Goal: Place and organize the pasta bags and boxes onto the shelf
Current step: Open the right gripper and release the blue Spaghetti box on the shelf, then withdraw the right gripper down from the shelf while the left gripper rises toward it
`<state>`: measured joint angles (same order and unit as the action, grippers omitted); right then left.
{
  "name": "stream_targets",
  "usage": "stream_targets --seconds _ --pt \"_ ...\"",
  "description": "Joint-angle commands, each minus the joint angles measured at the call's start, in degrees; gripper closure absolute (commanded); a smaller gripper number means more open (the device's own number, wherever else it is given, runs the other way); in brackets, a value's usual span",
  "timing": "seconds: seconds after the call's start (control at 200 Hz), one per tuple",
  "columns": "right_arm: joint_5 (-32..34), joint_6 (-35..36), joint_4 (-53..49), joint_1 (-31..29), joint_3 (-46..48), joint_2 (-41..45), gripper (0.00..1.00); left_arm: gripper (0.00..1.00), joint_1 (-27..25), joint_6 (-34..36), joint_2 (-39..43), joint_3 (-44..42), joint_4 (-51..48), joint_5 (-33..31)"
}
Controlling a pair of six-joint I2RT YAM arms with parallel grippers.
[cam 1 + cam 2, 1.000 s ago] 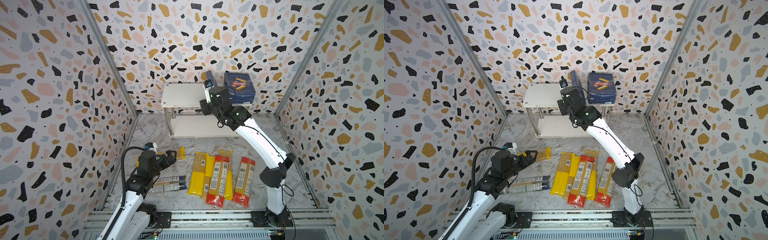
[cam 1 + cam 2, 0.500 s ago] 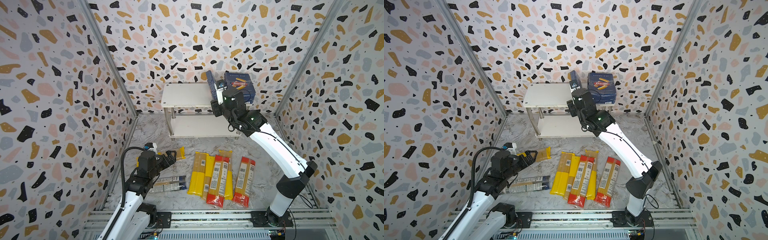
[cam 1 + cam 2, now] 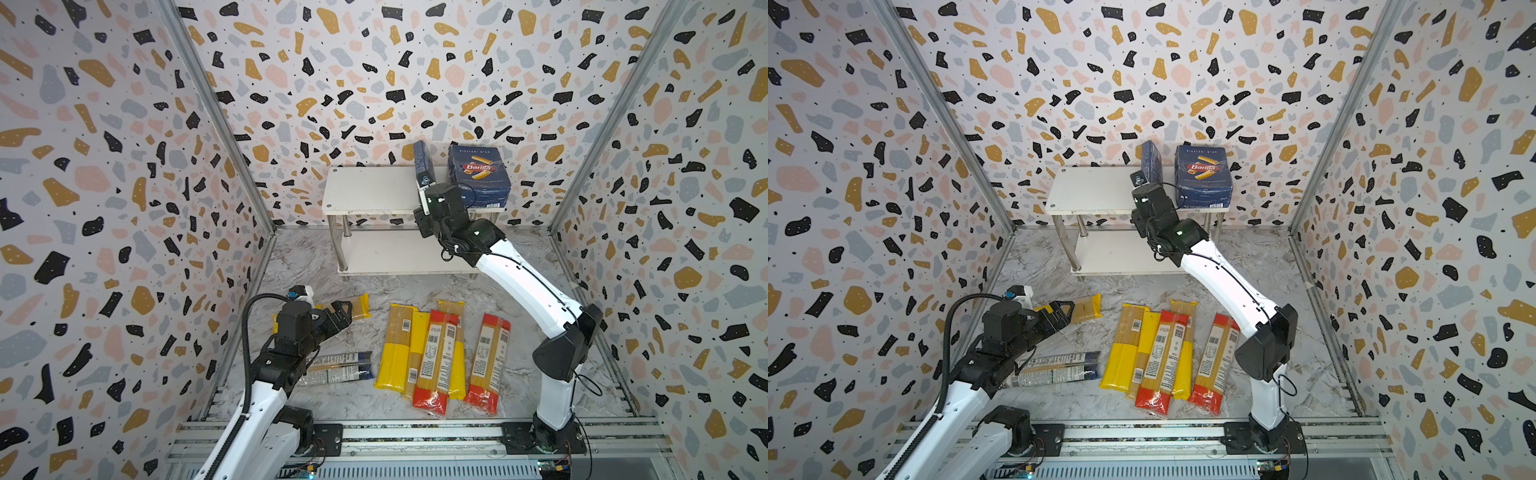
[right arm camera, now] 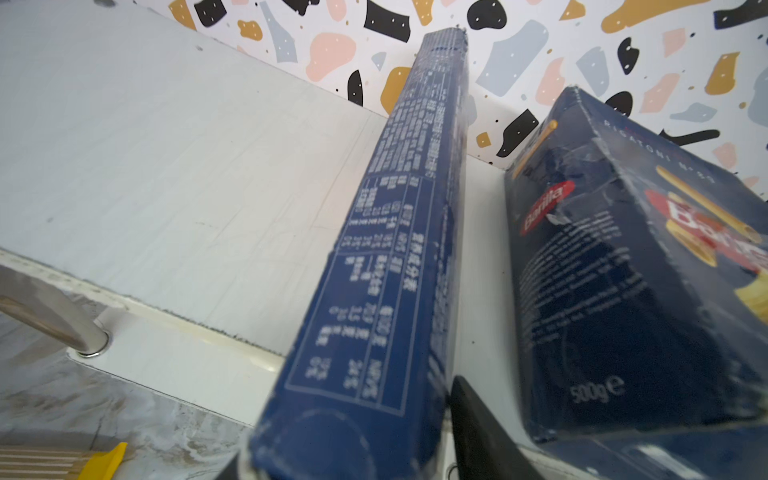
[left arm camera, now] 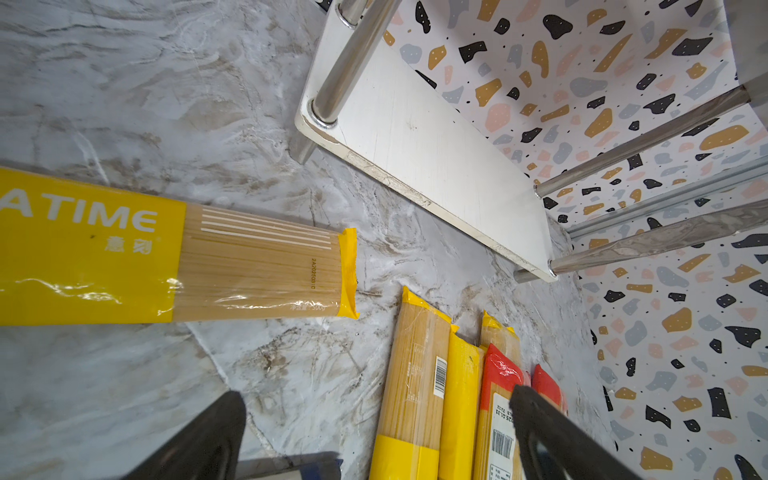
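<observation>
Pinching the narrow box (image 3: pixel 422 160), one of two at the shelf (image 3: pixel 365 191) top, the right gripper (image 3: pixel 424 192) reaches far. Left gripper (image 5: pixel 374 399) spread wide; seven bags (image 3: pixel 436 353) lie near.

Light falls bright and even from overhead in both top views, and the shelf (image 3: pixel 374 195) throws only a soft shadow on the desk (image 3: pixel 307 257) beneath it. The wide lens stretches the side walls (image 3: pixel 83 208) toward the corners. In my left wrist view white glare streaks the yellow bag (image 5: pixel 166 257), the chrome legs (image 5: pixel 353 62) shine, and my left fingers (image 5: pixel 199 440) are dark and unfocused. In my right wrist view the narrow box (image 4: pixel 374 291) blurs at its near end, and the wide box (image 4: pixel 623 270) is soft, its print smeared.
</observation>
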<state>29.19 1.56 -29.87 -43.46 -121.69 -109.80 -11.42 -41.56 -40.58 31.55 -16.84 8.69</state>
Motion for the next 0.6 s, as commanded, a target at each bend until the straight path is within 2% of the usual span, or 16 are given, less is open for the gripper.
stream_targets --seconds 0.0,0.15,0.26,0.441,0.591 --pt "6.3 3.3 -0.4 -2.9 -3.2 -1.2 0.51 0.01 -0.3 0.5 0.1 -0.2 1.0 -0.2" --pt "13.8 5.7 0.1 -5.0 -4.7 -3.0 0.52 0.01 -0.3 0.5 0.3 -0.6 1.1 0.3" --pt "15.4 5.9 0.3 -5.7 -4.9 -2.7 0.46 0.00 -0.3 0.5 0.6 -0.6 1.0 0.3" --pt "14.6 4.2 -1.1 -5.8 -4.0 0.5 0.37 0.01 -0.3 0.5 0.9 -0.5 0.8 0.5" --pt "10.2 1.8 -0.3 -5.8 -0.1 8.4 0.35 0.00 -0.3 0.6 0.8 0.4 0.8 0.6"
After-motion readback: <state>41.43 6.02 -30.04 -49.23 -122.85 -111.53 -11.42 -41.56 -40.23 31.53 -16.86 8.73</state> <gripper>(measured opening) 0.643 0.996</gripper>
